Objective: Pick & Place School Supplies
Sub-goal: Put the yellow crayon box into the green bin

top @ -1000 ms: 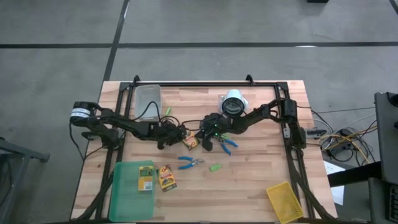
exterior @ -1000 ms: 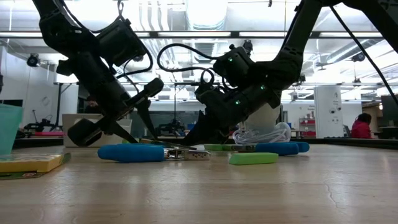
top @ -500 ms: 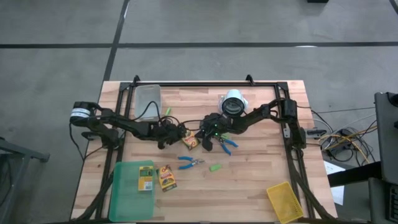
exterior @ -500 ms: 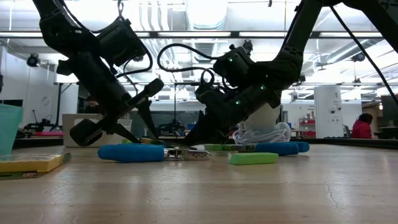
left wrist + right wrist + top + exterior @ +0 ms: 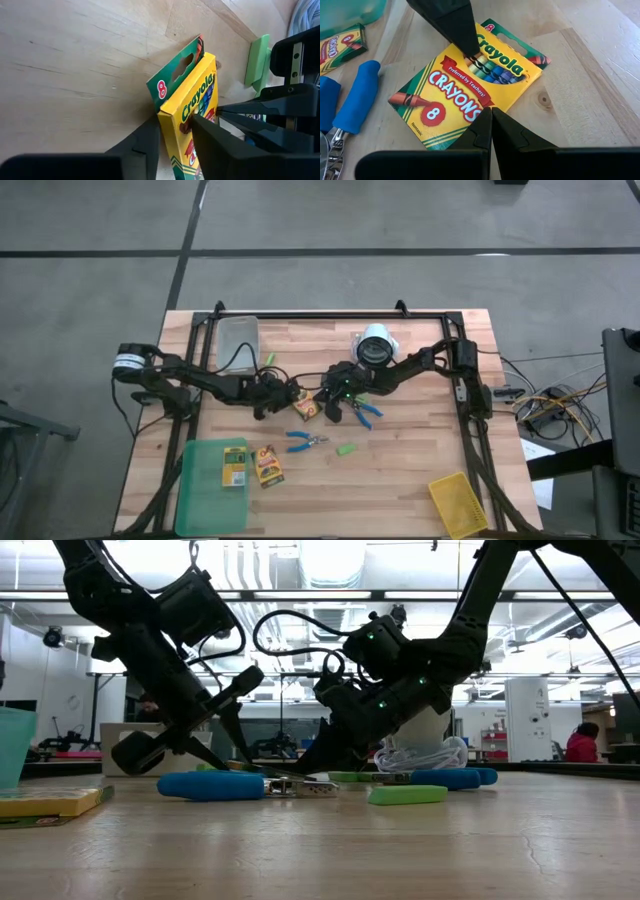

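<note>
A yellow-and-green crayon box lies mid-table between my two grippers; its face shows in the right wrist view. My left gripper comes from the table's left and is closing on the box's edge. My right gripper comes from the right, shut, its tips at the opposite edge. Blue-handled pliers and a light-green block lie flat nearer the table's front edge. A second pair of pliers lies by my right gripper. My left gripper is closing its two fingers on the crayon box, near the end with the green flap. One finger is at the printed face, the other at the back at the box's edge. The fingers slant down from the table's left. The box rests on the table. My right gripper's shut fingertips meet the box's edge opposite my left gripper, slanting down from the table's right. Whether they press on it or merely touch it, I cannot tell.
A flat green tray at the front left holds one crayon box; another box lies beside it. A yellow bin sits at the front right. A clear container and a white roll stand at the back.
</note>
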You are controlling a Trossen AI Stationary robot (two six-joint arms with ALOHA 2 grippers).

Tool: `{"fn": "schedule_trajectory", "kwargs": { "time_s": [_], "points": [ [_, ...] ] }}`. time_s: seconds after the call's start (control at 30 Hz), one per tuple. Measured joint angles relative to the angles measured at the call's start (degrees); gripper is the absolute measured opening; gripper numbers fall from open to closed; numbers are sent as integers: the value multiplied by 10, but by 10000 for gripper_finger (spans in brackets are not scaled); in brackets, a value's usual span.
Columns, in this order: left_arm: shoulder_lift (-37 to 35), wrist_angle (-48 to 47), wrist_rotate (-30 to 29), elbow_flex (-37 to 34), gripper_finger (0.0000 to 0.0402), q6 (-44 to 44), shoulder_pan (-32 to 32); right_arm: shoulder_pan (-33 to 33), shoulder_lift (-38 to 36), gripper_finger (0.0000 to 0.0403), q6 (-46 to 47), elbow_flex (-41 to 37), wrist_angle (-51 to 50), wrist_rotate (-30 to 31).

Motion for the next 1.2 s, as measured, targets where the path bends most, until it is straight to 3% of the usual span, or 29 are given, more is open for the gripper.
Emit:
{"fn": "schedule_trajectory", "kwargs": {
  "time_s": [0.23,0.47,0.7,1.2],
  "points": [
    [0,1,0,0,61,0,0,0,0,8,0,0,1,-1],
    [0,4,0,1,52,-1,0,0,-21,8,-4,-1,-5,3],
    [0,4,1,1,51,-1,0,-1,-106,8,-33,-3,-57,53],
    [-11,4,3,7,51,15,0,0,-247,8,-47,-5,-134,62]
  ]
}}
